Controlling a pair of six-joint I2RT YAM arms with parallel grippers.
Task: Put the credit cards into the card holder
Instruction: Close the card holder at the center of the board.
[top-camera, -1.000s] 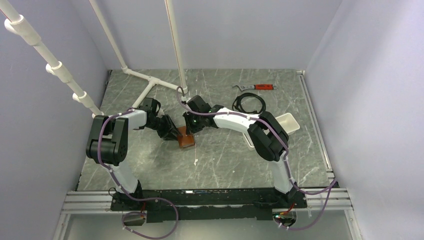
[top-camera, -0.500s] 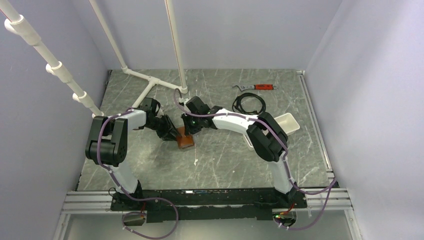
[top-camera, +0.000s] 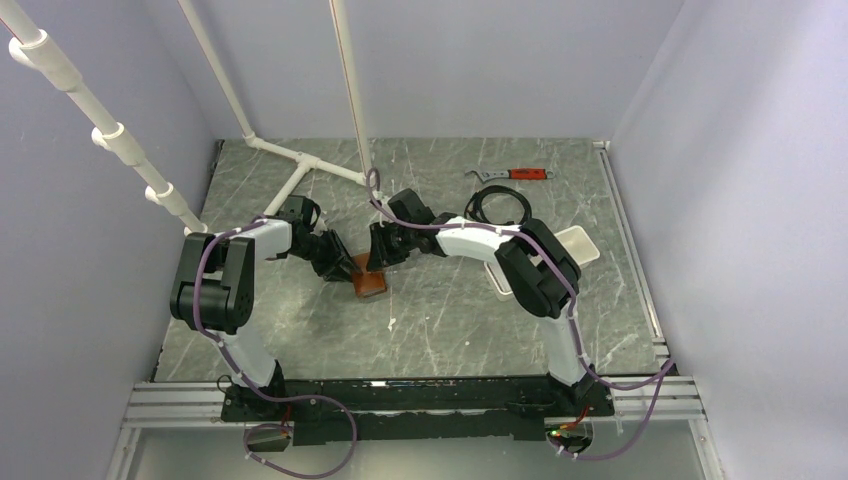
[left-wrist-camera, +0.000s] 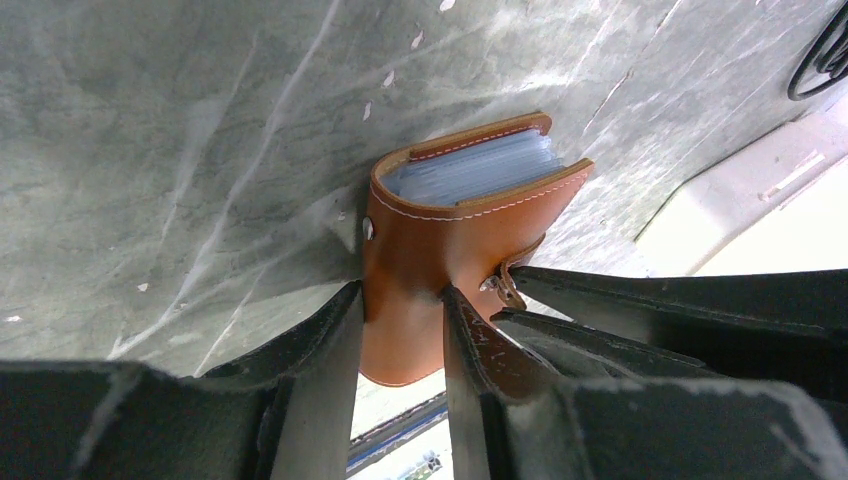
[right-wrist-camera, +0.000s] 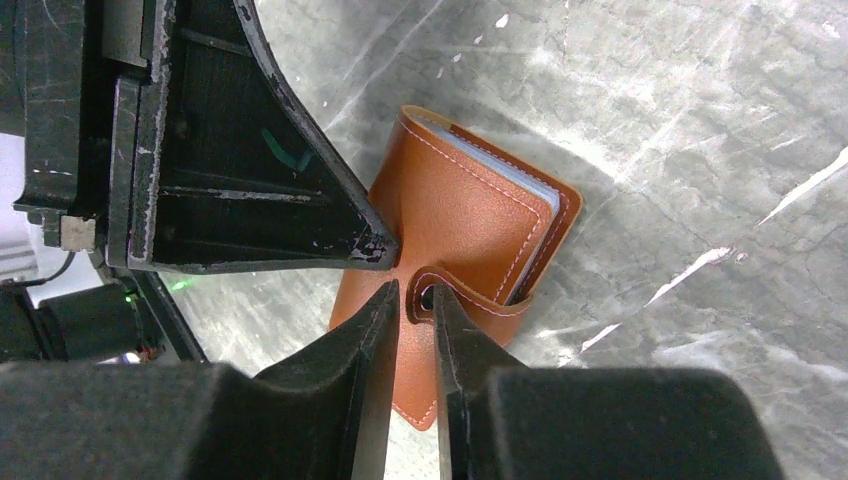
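Pivoting rightward, right hand (right-wrist-camera: 415, 292) opens slightly at card holder (right-wrist-camera: 460, 215) — unmoved.

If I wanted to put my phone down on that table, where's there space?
Biggest bare patch: the near half of the table, between the card holder and the arm bases. Also bare: between the wrench and the white pipes. Crowded: the middle, where the left gripper clamps the holder and the right gripper is slightly open at its tab, cable coil just behind.

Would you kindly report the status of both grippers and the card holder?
Left gripper clamped on card holder, folded. Right gripper slightly open at its closing tab. No obstruction seen.
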